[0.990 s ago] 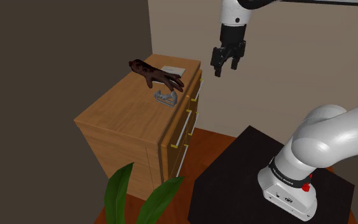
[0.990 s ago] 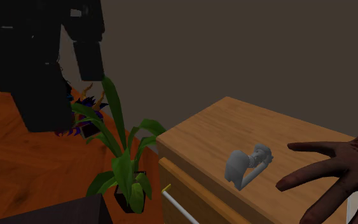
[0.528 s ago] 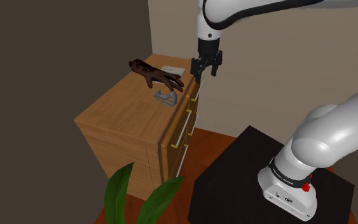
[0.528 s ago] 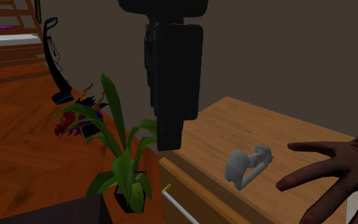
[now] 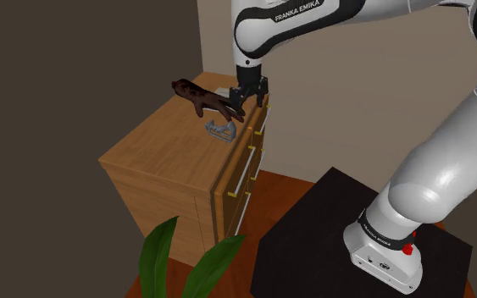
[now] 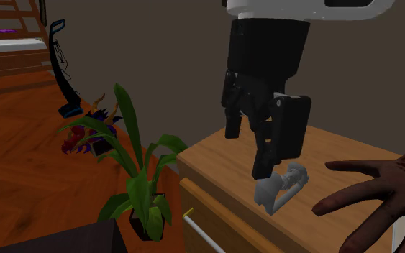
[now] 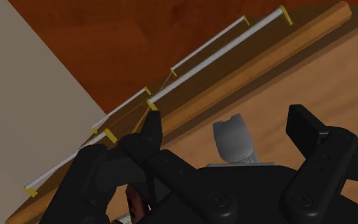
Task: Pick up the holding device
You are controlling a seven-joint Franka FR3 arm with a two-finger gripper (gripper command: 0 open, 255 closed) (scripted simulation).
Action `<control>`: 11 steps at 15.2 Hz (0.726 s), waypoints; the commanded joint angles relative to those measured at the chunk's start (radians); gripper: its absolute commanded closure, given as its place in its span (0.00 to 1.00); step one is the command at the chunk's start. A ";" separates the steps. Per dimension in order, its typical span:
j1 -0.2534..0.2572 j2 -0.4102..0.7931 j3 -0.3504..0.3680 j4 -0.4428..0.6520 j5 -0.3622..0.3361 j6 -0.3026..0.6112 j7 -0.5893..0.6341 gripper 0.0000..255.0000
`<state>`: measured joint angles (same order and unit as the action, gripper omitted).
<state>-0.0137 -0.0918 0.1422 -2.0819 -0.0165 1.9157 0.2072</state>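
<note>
In the shoulder view, starting from the left, the green leaves of a plant (image 5: 167, 258) rise at seven o'clock of a wooden dresser (image 5: 164, 165). The dresser's top carries a dark red hand-shaped model (image 5: 204, 99) toward the far end. At five o'clock of that model lies the grey clamp (image 5: 221, 129), close to the edge above the drawers. The tool (image 5: 247, 105) hangs from the white arm (image 5: 296, 21) at one o'clock of the clamp, just beside the model's fingertips. The black stand (image 5: 313, 245) sits at five o'clock of the dresser on a red-brown floor (image 5: 280, 183). In the second exterior view an upright vacuum cleaner (image 6: 62, 72) stands at the far left, with the plant at nine o'clock of the dresser. The tool hovers over the dresser top with the clamp at five o'clock of it, and the model's fingers reach in at three o'clock of the clamp. From that view I cannot tell whether the lower fingertip touches the clamp. In the wrist view the tool's fingers (image 7: 151, 130) are spread wide and grip nothing. One grey end of the clamp lies between them, apart from both, and the pale drawer handles (image 7: 215, 63) run beyond the dresser's edge.
</note>
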 commanded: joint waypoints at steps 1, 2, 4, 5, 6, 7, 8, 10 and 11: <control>0.004 0.089 0.008 0.057 -0.015 0.029 0.016 0.00; 0.006 0.128 0.010 0.085 -0.023 0.038 0.021 0.00; 0.011 0.207 0.013 0.147 -0.039 0.052 0.033 0.00; 0.015 0.247 0.014 0.180 -0.047 0.057 0.038 0.00; 0.018 0.287 0.014 0.214 -0.055 0.061 0.043 0.00; 0.022 0.327 0.014 0.250 -0.063 0.063 0.048 0.00; 0.027 0.367 0.014 0.288 -0.071 0.064 0.052 0.00; 0.036 0.450 0.013 0.369 -0.086 0.062 0.060 0.00; 0.040 0.478 0.012 0.398 -0.091 0.060 0.062 0.00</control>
<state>0.0211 0.3486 0.1544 -1.7210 -0.1003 1.9763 0.2646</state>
